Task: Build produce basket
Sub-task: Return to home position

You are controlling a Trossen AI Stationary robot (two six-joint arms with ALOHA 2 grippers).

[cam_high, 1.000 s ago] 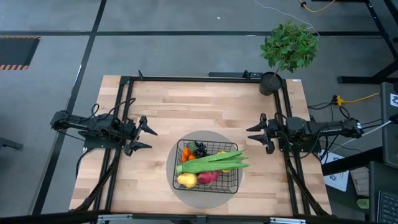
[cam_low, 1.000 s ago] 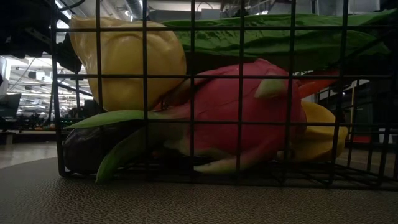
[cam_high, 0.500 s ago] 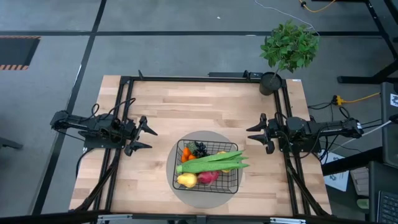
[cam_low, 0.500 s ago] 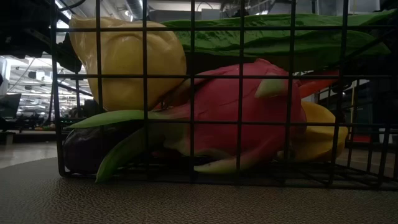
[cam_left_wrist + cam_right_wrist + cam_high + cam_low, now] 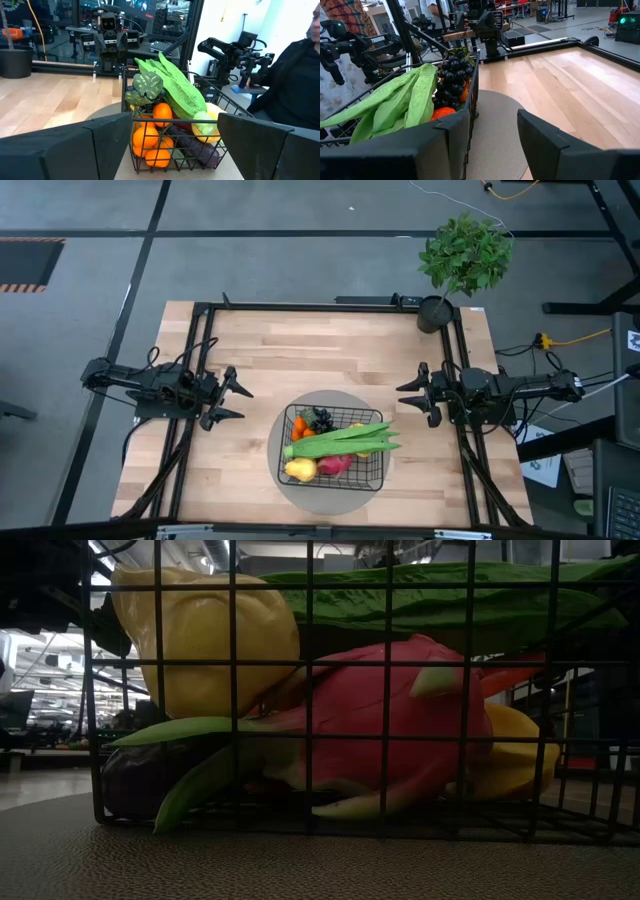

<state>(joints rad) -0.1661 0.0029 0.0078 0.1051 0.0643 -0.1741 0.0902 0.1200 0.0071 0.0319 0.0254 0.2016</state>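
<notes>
Two pincers hang open and empty on your rig: the left pincer [image 5: 240, 402] off the left side of the basket [image 5: 283, 442], the right pincer [image 5: 402, 396] off its right, both apart from it. Your basket sits on a round grey mat [image 5: 330, 498] on the counter [image 5: 300, 350], holding oranges [image 5: 301, 426], dark grapes [image 5: 319, 419], a pink dragon fruit [image 5: 335, 465] and a yellow fruit [image 5: 299, 470], with a long green leaf [image 5: 345, 440] laid across the top

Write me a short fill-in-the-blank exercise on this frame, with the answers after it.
The long green husk lies on ___ of the other produce in the basket. The basket stands on a round ___ mat. The left tool and the right tool flank the basket, both ___ and holding nothing.
Missing words: top; grey; open.
</notes>
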